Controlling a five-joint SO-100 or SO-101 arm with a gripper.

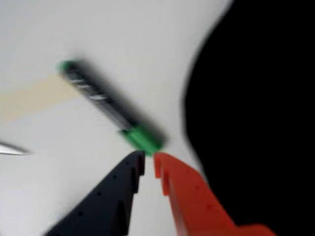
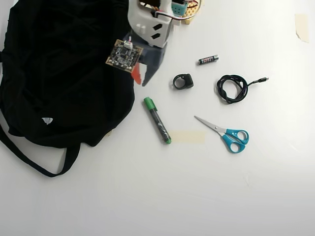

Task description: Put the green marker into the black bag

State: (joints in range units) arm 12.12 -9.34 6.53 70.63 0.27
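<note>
The green marker (image 2: 157, 120) lies flat on the white table, its green cap toward the top of the overhead view, just right of the black bag (image 2: 64, 73). In the wrist view the marker (image 1: 106, 105) runs diagonally, and its cap lies right in front of my gripper (image 1: 149, 160). The black finger (image 1: 108, 201) and red finger (image 1: 192, 196) stand nearly together with nothing between them. From overhead my gripper (image 2: 140, 78) hovers at the bag's right edge, a short way above the marker's cap. The bag (image 1: 256, 108) fills the right side of the wrist view.
To the marker's right lie blue-handled scissors (image 2: 224, 132), a beige tape strip (image 2: 187, 136), a coiled black cable (image 2: 232, 88), a small battery (image 2: 208, 60) and a small black clip-like item (image 2: 182, 81). The bag's strap (image 2: 29, 160) trails at lower left.
</note>
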